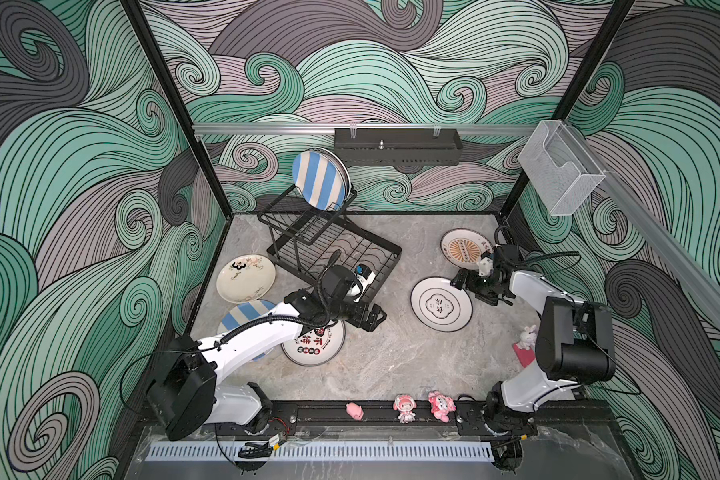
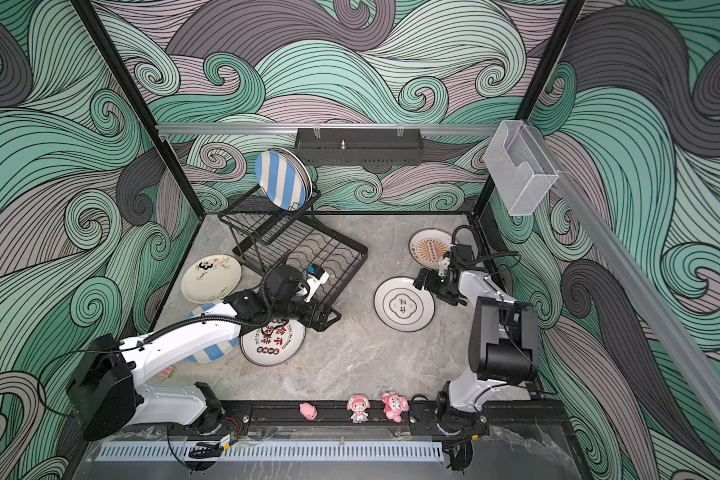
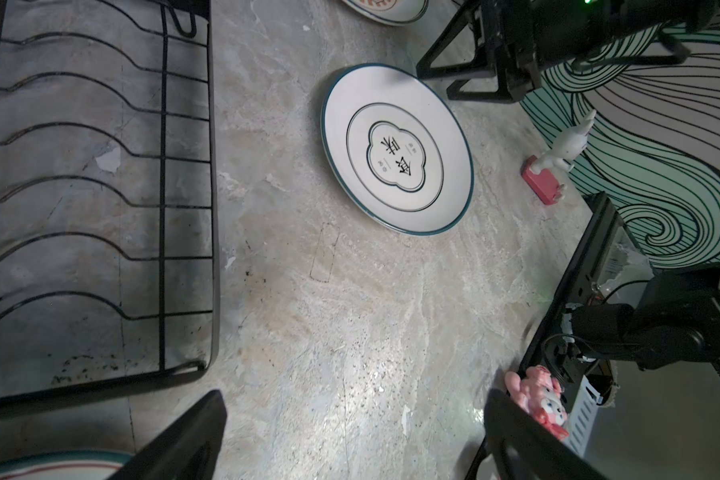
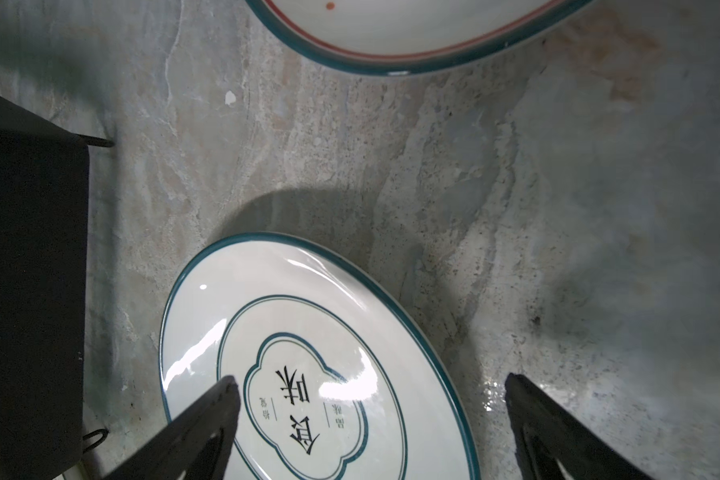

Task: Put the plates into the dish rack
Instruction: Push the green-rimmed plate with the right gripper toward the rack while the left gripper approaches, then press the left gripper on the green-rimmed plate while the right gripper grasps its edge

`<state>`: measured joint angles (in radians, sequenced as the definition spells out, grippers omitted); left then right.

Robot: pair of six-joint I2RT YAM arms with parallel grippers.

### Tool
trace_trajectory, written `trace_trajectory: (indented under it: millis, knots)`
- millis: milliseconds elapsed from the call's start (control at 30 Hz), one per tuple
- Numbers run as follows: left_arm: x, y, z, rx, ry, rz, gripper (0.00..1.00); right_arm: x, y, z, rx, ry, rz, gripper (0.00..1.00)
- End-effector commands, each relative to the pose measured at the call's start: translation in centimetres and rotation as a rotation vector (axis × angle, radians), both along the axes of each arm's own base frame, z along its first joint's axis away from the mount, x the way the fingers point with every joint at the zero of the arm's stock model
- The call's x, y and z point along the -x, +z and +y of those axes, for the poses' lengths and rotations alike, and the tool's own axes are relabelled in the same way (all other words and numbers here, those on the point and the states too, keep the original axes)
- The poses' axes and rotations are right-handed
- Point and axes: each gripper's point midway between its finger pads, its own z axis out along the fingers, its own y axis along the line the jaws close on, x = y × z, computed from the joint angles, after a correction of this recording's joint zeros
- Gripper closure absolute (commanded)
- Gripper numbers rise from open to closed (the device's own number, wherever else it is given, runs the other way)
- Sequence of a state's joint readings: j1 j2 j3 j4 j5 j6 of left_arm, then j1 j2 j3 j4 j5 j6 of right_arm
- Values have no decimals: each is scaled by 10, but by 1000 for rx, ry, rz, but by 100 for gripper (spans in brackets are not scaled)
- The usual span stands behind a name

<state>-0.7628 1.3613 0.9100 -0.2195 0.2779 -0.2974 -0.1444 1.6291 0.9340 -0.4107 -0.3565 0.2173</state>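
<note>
Teal-rimmed white plate (image 4: 300, 291) lies flat on the tabletop (image 1: 391, 365), directly under the right hand (image 4: 371, 378). That hand's jaws are spread wide and hold nothing. In the right wrist view one finger (image 4: 208, 415) hangs over the plate's inner face and the other over bare tabletop, so the rim sits between them. Whether either finger touches the plate cannot be told. Just beyond this plate, toward the back right corner, lies the orange-sunburst plate (image 1: 464, 249), also flat.

The left hand (image 3: 354, 395) is likewise wide and empty, hovering over bare tabletop beside the front corner of the dish rack (image 1: 333, 245). Its arm crosses above the white plate with red and black characters (image 1: 314, 349) and a blue-and-cream striped plate (image 1: 242, 313), both flat on the tabletop. Farther left, near the wall, lies the cream floral plate (image 1: 245, 277).

The rack's flat lower tray (image 3: 100, 187) with wavy wires is empty. On its raised upper tier a second striped plate (image 1: 319, 178) stands on edge, with the rim of another plate just behind it.
</note>
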Motion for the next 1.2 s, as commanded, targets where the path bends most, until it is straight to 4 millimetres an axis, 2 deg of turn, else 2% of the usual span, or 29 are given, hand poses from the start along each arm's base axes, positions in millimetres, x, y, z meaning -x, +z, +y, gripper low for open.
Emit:
trace_trajectory:
  millis: [0, 67, 167, 433, 800, 933, 1167]
  knots:
    - [-4, 9, -16, 33, -44, -28, 1, 9, -6, 9, -65, 9, 14, 2]
    - [-5, 10, -20, 28, -54, -26, 1, 12, -9, 11, -84, 5, 11, 3]
    - [-10, -2, -23, -11, -63, -21, 1, 23, -17, 14, -104, -9, 39, 3]
    - [-32, -20, -28, -112, 2, 28, 1, 29, -15, 18, -174, -53, -3, 3]
    - [-40, -48, -74, -123, -38, 104, 1, 45, -11, 19, -170, -89, -37, 3]
    - [-44, -59, -83, -140, -46, 121, 1, 48, -13, 19, -173, -92, -32, 3]
    - [-46, -66, -99, -139, -71, 118, 1, 51, -12, 23, -219, -104, -42, 8]
